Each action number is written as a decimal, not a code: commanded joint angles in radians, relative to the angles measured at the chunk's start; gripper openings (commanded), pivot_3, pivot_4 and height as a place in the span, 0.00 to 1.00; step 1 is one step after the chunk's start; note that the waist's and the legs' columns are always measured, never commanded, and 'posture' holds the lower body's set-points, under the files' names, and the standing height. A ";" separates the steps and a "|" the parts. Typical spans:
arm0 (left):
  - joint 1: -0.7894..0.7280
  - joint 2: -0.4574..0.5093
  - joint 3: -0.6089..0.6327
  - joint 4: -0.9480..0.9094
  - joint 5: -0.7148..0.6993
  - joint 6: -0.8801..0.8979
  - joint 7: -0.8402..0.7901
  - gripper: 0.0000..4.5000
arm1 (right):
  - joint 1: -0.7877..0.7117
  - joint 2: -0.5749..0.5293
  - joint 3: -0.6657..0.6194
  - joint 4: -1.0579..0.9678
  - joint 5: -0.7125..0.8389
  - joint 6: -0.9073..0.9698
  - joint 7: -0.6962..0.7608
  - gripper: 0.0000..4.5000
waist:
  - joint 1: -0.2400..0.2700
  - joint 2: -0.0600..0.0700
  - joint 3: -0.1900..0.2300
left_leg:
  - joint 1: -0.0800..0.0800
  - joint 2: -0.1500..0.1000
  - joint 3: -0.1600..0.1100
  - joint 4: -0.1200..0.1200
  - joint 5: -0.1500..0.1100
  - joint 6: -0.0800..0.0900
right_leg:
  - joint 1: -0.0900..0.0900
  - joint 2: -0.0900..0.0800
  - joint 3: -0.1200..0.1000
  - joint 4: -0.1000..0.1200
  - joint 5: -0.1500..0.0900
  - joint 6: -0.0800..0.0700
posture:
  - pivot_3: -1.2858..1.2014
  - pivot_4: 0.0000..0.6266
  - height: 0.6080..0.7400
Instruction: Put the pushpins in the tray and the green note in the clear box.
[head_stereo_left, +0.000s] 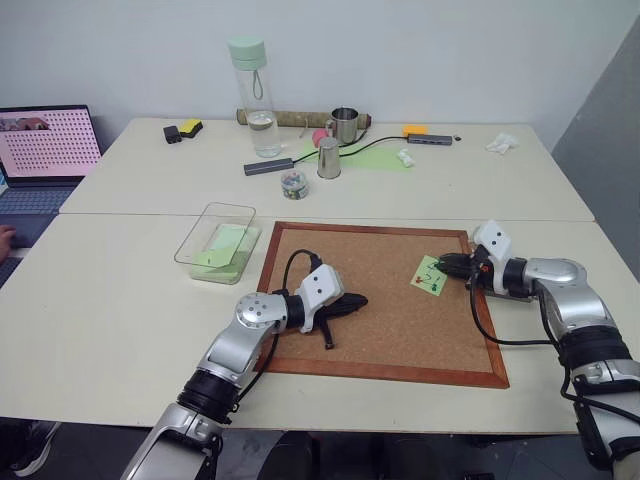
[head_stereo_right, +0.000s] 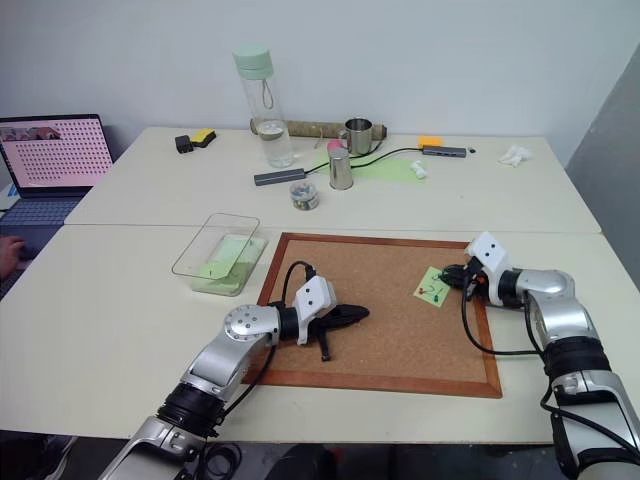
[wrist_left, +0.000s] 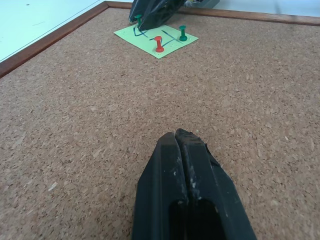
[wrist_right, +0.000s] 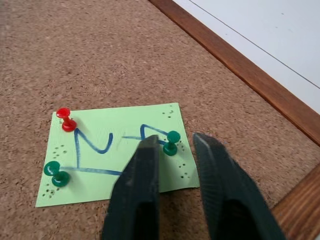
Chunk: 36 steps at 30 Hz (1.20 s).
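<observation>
Evidently the pin-pulling step is underway: the right gripper (wrist_right: 175, 145), fingers narrowly apart around a green pushpin (wrist_right: 171, 140) in the green note (wrist_right: 120, 155) at the cork board's (head_stereo_left: 380, 300) right edge, must clamp and lift.

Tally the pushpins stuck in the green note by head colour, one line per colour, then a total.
Green pushpins: 2
Red pushpin: 1
Total: 3, all standing in the green note on the cork board.
</observation>
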 joint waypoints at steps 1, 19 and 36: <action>0.013 0.009 -0.002 0.011 0.022 0.007 0.007 0.00 | -0.021 0.005 -0.030 -0.017 0.022 0.000 0.013 0.01 | 0.000 0.000 0.000 | 0.000 0.000 0.000 0.000 0.000 0.000 | 0.000 0.000 0.000 0.000 0.000 0.000 | 0.52 0.24 1.00; 0.026 0.008 -0.018 0.025 0.039 0.000 0.015 0.00 | -0.007 0.009 -0.152 -0.162 0.190 0.267 0.004 0.00 | 0.000 0.000 0.000 | 0.000 0.000 0.000 0.000 0.000 0.000 | 0.000 0.000 0.000 0.000 0.000 0.000 | 0.52 0.24 1.00; 0.035 0.003 -0.026 0.027 0.052 -0.007 0.011 0.00 | 0.132 -0.162 -0.255 -0.302 0.172 0.341 -0.060 0.00 | 0.006 0.001 -0.001 | -0.001 0.000 0.000 0.000 0.000 0.001 | 0.000 0.000 0.000 -0.001 0.000 0.000 | 0.52 0.24 1.00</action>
